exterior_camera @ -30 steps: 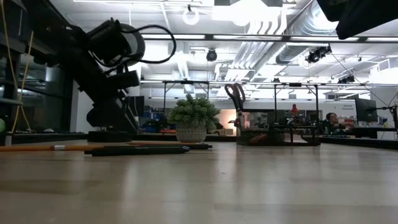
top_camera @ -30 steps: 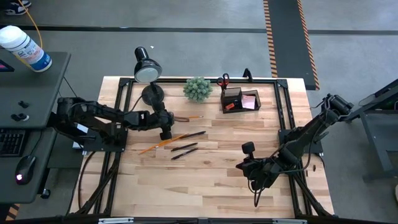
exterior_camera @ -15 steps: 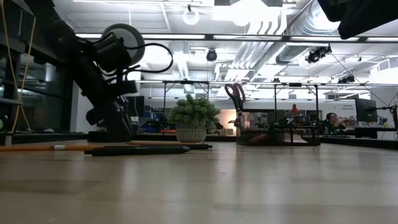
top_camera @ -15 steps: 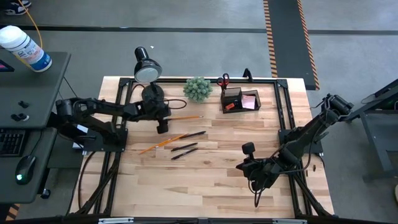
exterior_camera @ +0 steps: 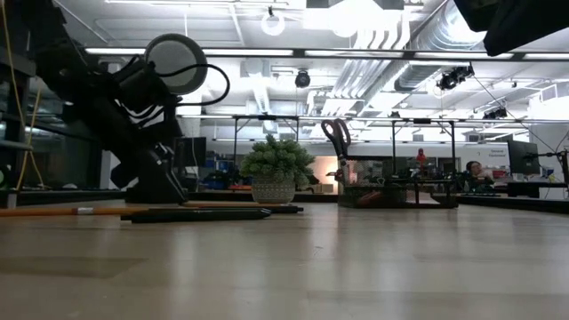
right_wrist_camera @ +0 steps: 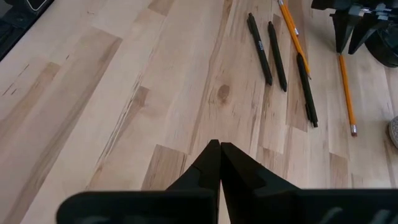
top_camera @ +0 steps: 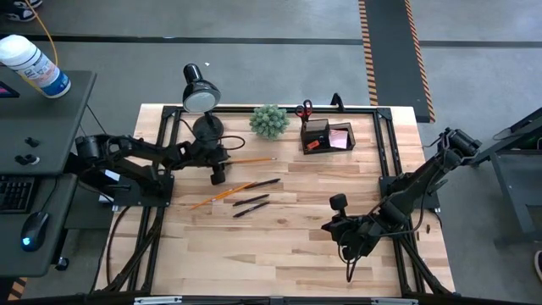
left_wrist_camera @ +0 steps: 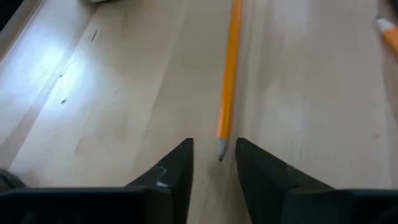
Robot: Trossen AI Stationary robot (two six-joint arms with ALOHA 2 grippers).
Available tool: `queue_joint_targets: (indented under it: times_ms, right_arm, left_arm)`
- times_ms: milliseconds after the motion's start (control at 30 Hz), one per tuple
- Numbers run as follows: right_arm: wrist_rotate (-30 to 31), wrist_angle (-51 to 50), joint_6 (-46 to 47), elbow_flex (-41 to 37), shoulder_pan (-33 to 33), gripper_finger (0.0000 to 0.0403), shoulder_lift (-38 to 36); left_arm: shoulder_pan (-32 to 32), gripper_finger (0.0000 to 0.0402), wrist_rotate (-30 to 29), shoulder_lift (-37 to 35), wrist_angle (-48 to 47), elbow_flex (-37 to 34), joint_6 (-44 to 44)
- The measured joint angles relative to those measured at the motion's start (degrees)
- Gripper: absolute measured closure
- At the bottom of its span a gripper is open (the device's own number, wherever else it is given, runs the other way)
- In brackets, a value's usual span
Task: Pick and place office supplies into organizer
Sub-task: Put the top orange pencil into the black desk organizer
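Note:
An orange pencil (top_camera: 254, 160) lies flat on the table, its sharpened tip (left_wrist_camera: 221, 151) between the fingers of my left gripper (left_wrist_camera: 213, 149). The gripper is open and low over the wood, with a gap on either side of the tip. Two more orange pencils (top_camera: 222, 194) and three black pens (top_camera: 251, 201) lie nearer the middle. The black organizer (top_camera: 326, 135) stands at the far edge, holding red-handled scissors (top_camera: 304, 108), a pink sticky-note pad (top_camera: 340, 138) and a red eraser (top_camera: 313, 145). My right gripper (right_wrist_camera: 219, 146) hangs shut above bare wood, right of the middle.
A black desk lamp (top_camera: 201, 93) stands just beyond my left gripper at the far left. A green plant ball (top_camera: 269, 121) stands between it and the organizer. A black frame (top_camera: 385, 152) runs along the table's sides. Bare wood lies toward the near edge.
My left gripper has swung away from the pens and the other two pencils toward the table's far left. It has sunk close to the wood at the first pencil's tip, turning as it went. My right arm has kept still.

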Motion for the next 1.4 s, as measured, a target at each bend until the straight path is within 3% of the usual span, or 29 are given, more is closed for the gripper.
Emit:
queue_joint_targets:
  times_ms: [333,867,1400]
  right_arm:
    - [-0.01,0.13,0.00,-0.02,0.00,0.0397,0.00]
    - [0.00,0.25,-0.25,-0.07,0.00,0.0401,0.00]
    - [-0.39,1.36,-1.09,-0.07,0.00,0.0400,0.00]
  left_arm:
    - [0.00,0.0352,0.52,0.02,1.26,-0.44,-0.02]
    - [0.00,0.0313,0.38,0.02,1.25,-0.44,0.04]
    - [0.00,0.0316,1.32,0.07,1.32,-0.44,-0.55]
